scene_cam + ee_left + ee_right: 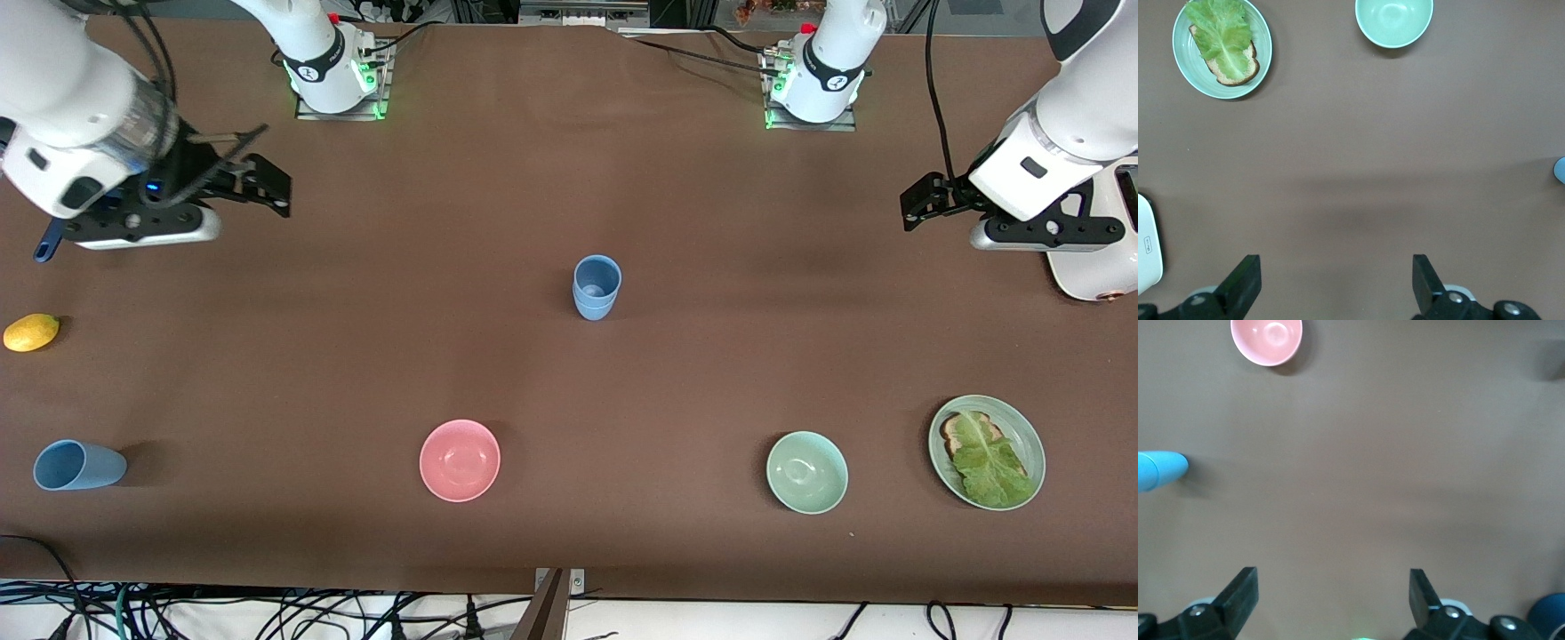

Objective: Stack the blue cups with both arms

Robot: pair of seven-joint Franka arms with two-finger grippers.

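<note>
**Blue cups nested mid-tabletop, both claws up and apart**

I read the blue cups [597,286] as stacked: one sits inside the other, upright, near the middle of the brown tabletop [569,196], farther from the front camera than the bowls.

Left claw [920,203] hangs over bare tabletop at the left arm's end, fingers [1245,283] spread wide, nothing between them. Right claw [262,182] hangs over the right arm's end, fingers [1241,590] likewise apart and empty.

Also noted: a third sky-blue cup [78,465] lying on its side near the front edge at the right arm's end, a lemon [31,332], a pink bowl [460,460], a green bowl [806,472], and a plate [1031,440] carrying bread and lettuce [987,462].
</note>
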